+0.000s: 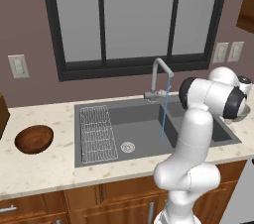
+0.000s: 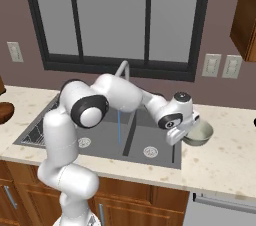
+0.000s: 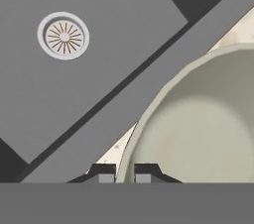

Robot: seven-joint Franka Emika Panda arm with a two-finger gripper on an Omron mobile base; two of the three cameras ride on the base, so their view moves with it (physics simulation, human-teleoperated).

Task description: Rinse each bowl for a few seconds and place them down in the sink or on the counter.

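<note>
Left base view, from left to right: the wooden bowl point(image 1: 34, 139) is seen resting on the counter point(image 1: 44, 168) left of the sink point(image 1: 149, 129), water is running from the faucet point(image 1: 159, 72) into the basin, and the grey-green bowl point(image 1: 241, 113) is partly hidden behind the arm at the right. In the hand view, the gripper point(image 3: 124, 174) is closed narrowly on that bowl's rim, one finger on each side. The step in hand is judged to be carrying this bowl to the stream. The bowl should be lifted clear of the sink edge, kept level, and centred under the water.
</note>
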